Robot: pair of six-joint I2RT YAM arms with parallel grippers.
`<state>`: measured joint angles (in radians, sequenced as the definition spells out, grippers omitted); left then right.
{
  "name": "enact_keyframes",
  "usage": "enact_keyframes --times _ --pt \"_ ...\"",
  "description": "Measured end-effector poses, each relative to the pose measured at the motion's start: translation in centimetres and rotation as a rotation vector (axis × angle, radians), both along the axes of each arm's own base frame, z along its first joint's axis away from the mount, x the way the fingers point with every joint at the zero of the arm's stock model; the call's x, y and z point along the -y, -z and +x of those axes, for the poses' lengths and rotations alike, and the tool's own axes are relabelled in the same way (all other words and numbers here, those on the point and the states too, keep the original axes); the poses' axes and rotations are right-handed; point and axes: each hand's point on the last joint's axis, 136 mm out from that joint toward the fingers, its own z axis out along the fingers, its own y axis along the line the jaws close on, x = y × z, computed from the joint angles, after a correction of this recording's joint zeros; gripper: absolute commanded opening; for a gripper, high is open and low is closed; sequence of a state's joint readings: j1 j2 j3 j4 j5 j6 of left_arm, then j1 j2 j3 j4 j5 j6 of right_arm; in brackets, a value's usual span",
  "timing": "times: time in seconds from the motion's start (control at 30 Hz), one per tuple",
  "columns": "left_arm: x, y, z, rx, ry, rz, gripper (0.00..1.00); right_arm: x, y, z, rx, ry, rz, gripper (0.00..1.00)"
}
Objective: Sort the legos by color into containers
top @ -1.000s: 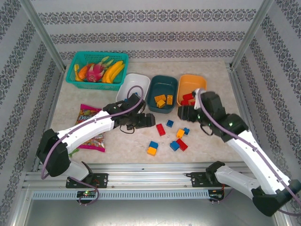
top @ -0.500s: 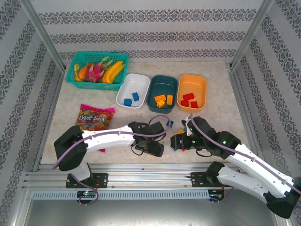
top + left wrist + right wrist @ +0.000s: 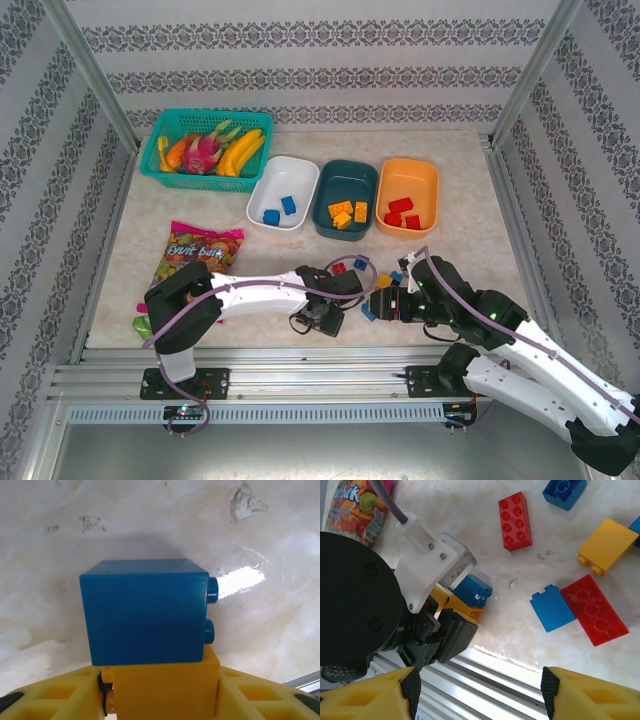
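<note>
My left gripper (image 3: 160,692) is closing on a yellow brick (image 3: 165,685) with a blue brick (image 3: 145,612) beside it. It sits low over the table near the front edge (image 3: 323,318). My right gripper (image 3: 479,692) stands open just to its right (image 3: 385,305), nothing between its fingers, and looks down at the pair (image 3: 470,596). Loose legos lie nearby: a red brick (image 3: 515,520), a blue one (image 3: 552,607), a second red one (image 3: 595,611) and a yellow one (image 3: 607,544). The white dish (image 3: 300,170) holds blue bricks, the teal dish (image 3: 345,180) yellow ones, the orange dish (image 3: 410,172) red ones.
A candy bag (image 3: 195,255) lies left of the left arm. A teal basket of fruit (image 3: 205,142) stands at the back left. The aluminium front rail (image 3: 320,375) runs right below both grippers (image 3: 510,680).
Both arms came down from the dishes to the front of the table. The left jaws are closing on the yellow brick with the blue one beside it. The right gripper stayed open.
</note>
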<state>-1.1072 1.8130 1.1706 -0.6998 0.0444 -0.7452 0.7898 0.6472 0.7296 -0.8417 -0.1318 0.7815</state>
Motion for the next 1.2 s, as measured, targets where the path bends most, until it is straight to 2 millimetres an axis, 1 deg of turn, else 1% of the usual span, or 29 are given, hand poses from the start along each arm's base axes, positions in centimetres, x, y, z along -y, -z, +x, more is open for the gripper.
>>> enact_keyframes --times 0.17,0.3,0.4,0.47,0.53,0.6,0.7,0.77,0.87,0.93,1.0,1.07,1.2 --pt "0.4 -0.4 0.5 0.018 -0.001 -0.006 0.45 0.0 0.0 0.0 -0.001 0.002 0.001 0.67" --pt "0.0 -1.3 0.7 0.038 -0.005 0.004 0.44 0.0 0.0 0.0 -0.001 0.002 0.000 0.67" --pt "-0.9 -3.5 0.7 0.058 -0.013 0.003 0.44 -0.4 -0.8 0.3 0.008 0.000 0.012 0.67" --pt "-1.1 -5.8 1.1 0.076 -0.029 -0.030 0.44 -1.2 -2.2 0.9 0.031 -0.006 0.050 0.67" --pt "-1.3 -8.5 2.2 0.097 -0.064 -0.080 0.44 -1.8 -3.9 1.7 0.062 0.004 0.092 0.67" --pt "-1.8 -11.3 4.3 0.127 -0.120 -0.134 0.43 -2.1 -5.9 3.0 0.099 0.032 0.135 0.67" --pt "-2.8 -14.9 8.6 0.177 -0.212 -0.204 0.42 -1.9 -8.9 5.9 0.152 0.126 0.199 0.66" --pt "-3.3 -16.8 11.5 0.212 -0.256 -0.238 0.42 -1.2 -10.6 8.5 0.180 0.208 0.236 0.67" --pt "-3.6 -18.5 15.7 0.254 -0.292 -0.263 0.42 -0.3 -12.3 12.5 0.200 0.315 0.278 0.66" --pt "-3.3 -18.7 18.5 0.268 -0.304 -0.268 0.42 0.1 -12.6 15.0 0.193 0.363 0.285 0.66" --pt "-2.7 -18.3 21.1 0.273 -0.308 -0.272 0.42 0.3 -12.7 17.2 0.179 0.399 0.290 0.66" --pt "-2.0 -17.3 24.0 0.275 -0.313 -0.269 0.42 0.6 -12.7 19.4 0.163 0.431 0.298 0.66" --pt "-0.5 -15.4 28.9 0.287 -0.317 -0.279 0.42 1.3 -12.2 22.4 0.141 0.484 0.335 0.66"
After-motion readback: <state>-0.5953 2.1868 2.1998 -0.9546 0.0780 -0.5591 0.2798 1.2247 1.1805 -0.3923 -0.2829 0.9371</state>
